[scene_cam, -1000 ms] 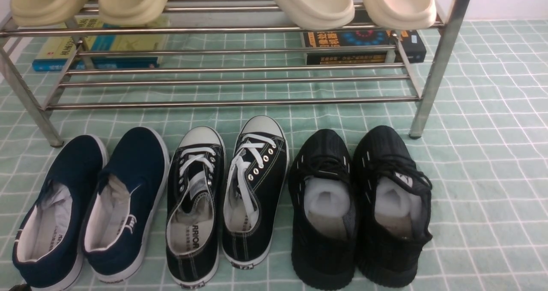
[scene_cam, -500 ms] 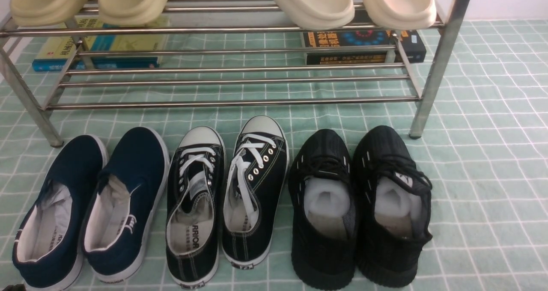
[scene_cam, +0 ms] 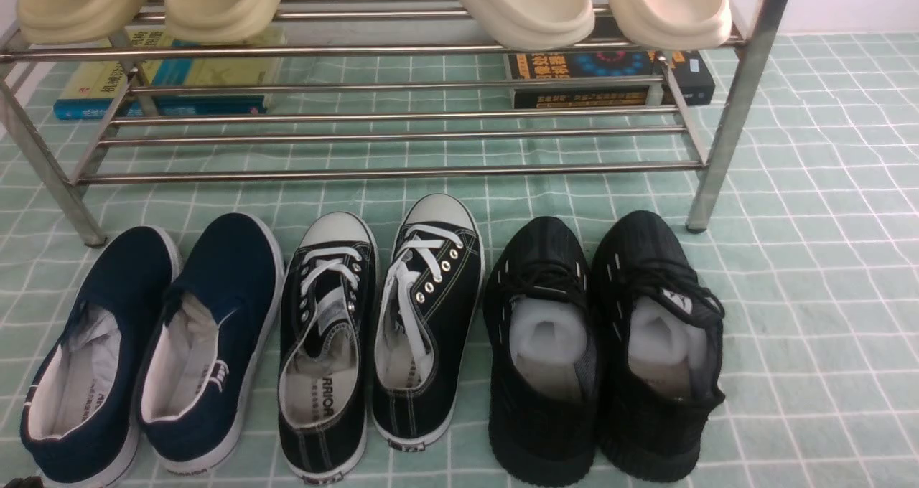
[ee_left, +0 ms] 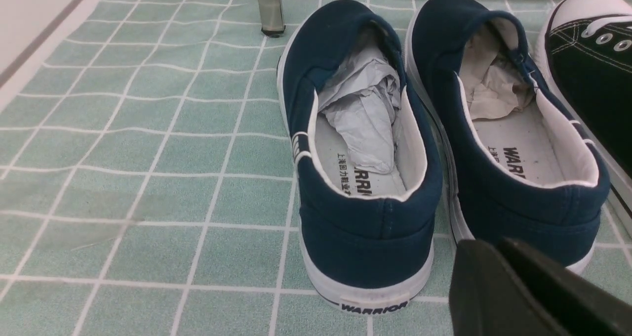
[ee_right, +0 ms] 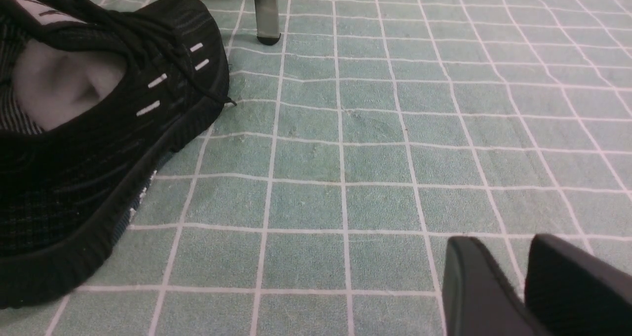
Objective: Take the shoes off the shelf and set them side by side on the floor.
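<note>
The two black canvas shoes (scene_cam: pixel 327 344) (scene_cam: pixel 427 316) stand side by side on the pale green floor (scene_cam: pixel 826 294), toes toward the steel shelf (scene_cam: pixel 388 172). One shoe's white toe cap (ee_left: pixel 590 5) also shows in the left wrist view. My left gripper (ee_left: pixel 491 244) hovers low behind the heels of the navy slip-ons (ee_left: pixel 365 143), fingers pressed together and holding nothing. My right gripper (ee_right: pixel 503 244) hangs over bare floor (ee_right: pixel 345 153) beside the black knit sneaker (ee_right: pixel 98 128), its fingers apart with nothing between them.
Navy slip-ons (scene_cam: pixel 151 344) sit left of the canvas pair and black knit sneakers (scene_cam: pixel 603 344) sit right. Cream slippers (scene_cam: pixel 517 7) rest on the shelf's top tier. Books (scene_cam: pixel 610 79) lie behind the lower bars. Shelf legs (scene_cam: pixel 707 186) stand near the outer shoes.
A dark tip at the front view's bottom-left corner is still in view. All the shoes have stayed where they were.
</note>
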Action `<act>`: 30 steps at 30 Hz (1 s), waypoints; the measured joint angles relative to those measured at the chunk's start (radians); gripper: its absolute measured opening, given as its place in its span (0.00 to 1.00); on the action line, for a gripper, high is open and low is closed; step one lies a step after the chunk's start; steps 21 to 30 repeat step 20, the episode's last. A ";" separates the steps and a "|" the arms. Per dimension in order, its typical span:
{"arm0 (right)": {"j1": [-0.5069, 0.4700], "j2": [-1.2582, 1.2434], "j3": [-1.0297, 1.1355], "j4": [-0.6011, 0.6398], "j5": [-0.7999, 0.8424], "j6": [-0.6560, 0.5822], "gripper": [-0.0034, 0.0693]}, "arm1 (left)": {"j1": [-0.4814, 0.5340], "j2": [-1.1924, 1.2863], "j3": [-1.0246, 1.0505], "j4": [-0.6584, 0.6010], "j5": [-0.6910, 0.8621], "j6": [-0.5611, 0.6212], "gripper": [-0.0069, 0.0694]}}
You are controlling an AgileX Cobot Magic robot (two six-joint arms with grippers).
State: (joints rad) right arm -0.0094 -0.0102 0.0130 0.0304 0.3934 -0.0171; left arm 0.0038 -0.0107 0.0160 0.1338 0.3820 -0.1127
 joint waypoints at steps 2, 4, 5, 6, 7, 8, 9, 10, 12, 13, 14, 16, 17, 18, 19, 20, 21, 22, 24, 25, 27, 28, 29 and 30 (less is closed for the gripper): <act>0.000 0.000 0.000 0.000 0.000 0.000 0.32 | 0.000 0.000 0.000 0.000 0.000 0.000 0.18; 0.000 0.000 0.000 0.000 0.000 0.000 0.32 | 0.000 0.000 0.000 0.000 0.000 0.000 0.18; 0.000 0.000 0.000 0.000 0.000 0.000 0.32 | 0.000 0.000 0.000 0.003 0.000 0.000 0.18; 0.000 0.000 0.000 0.000 0.000 0.000 0.32 | 0.000 0.000 0.000 0.004 0.000 0.000 0.18; 0.000 0.000 0.000 0.000 0.000 0.000 0.33 | 0.000 0.000 0.000 0.014 0.000 0.000 0.18; 0.000 0.000 0.000 0.000 0.000 0.000 0.33 | 0.000 0.000 0.000 0.025 0.000 0.000 0.18; 0.000 0.000 0.000 0.000 0.000 0.000 0.33 | 0.000 0.000 0.000 0.027 0.000 0.000 0.18; 0.000 0.000 0.000 0.000 0.000 0.000 0.33 | 0.000 0.000 0.000 0.040 0.000 0.000 0.18; 0.000 0.000 0.000 0.000 0.000 0.000 0.33 | 0.000 0.000 0.000 0.049 0.000 0.000 0.19; 0.000 0.000 0.000 0.000 0.000 0.000 0.33 | 0.000 0.000 0.000 0.057 0.000 0.000 0.19; 0.000 0.000 0.000 0.000 0.000 0.000 0.33 | 0.000 0.000 0.001 0.061 0.000 0.000 0.19; 0.000 0.000 0.000 0.000 0.000 0.000 0.33 | 0.000 0.000 0.001 0.064 0.000 0.000 0.19; 0.000 0.000 0.000 0.000 0.000 0.000 0.33 | 0.000 0.000 0.001 0.065 0.000 0.000 0.19; 0.000 0.000 0.000 0.000 0.000 0.000 0.33 | 0.000 0.000 0.001 0.067 0.000 0.000 0.19; 0.000 0.000 0.000 0.000 0.000 0.000 0.34 | 0.000 0.000 0.001 0.067 0.000 0.000 0.19; 0.000 0.000 0.000 0.000 0.000 0.000 0.34 | 0.000 0.000 0.001 0.068 0.000 0.000 0.19; 0.000 0.000 0.000 0.000 0.000 0.000 0.34 | 0.000 0.000 0.001 0.068 0.000 0.000 0.19; 0.000 0.000 0.000 0.000 0.000 0.000 0.34 | 0.000 0.000 0.001 0.068 0.000 0.000 0.19; 0.000 0.000 0.000 0.000 0.000 0.000 0.34 | 0.000 0.000 0.001 0.068 0.000 0.000 0.19; 0.000 0.000 0.000 0.000 0.000 0.000 0.34 | 0.000 0.000 0.001 0.068 0.000 0.000 0.19; 0.000 0.000 0.000 0.000 0.000 0.000 0.34 | 0.000 0.000 0.001 0.068 0.000 0.000 0.19; 0.000 0.000 0.000 0.000 0.000 0.000 0.34 | 0.000 0.000 0.001 0.068 0.000 0.000 0.19; 0.000 0.000 0.000 0.000 0.000 0.000 0.34 | 0.000 0.000 0.001 0.068 0.000 0.000 0.19; 0.000 0.000 0.000 0.000 0.000 0.000 0.34 | 0.000 0.000 0.001 0.068 0.000 0.000 0.19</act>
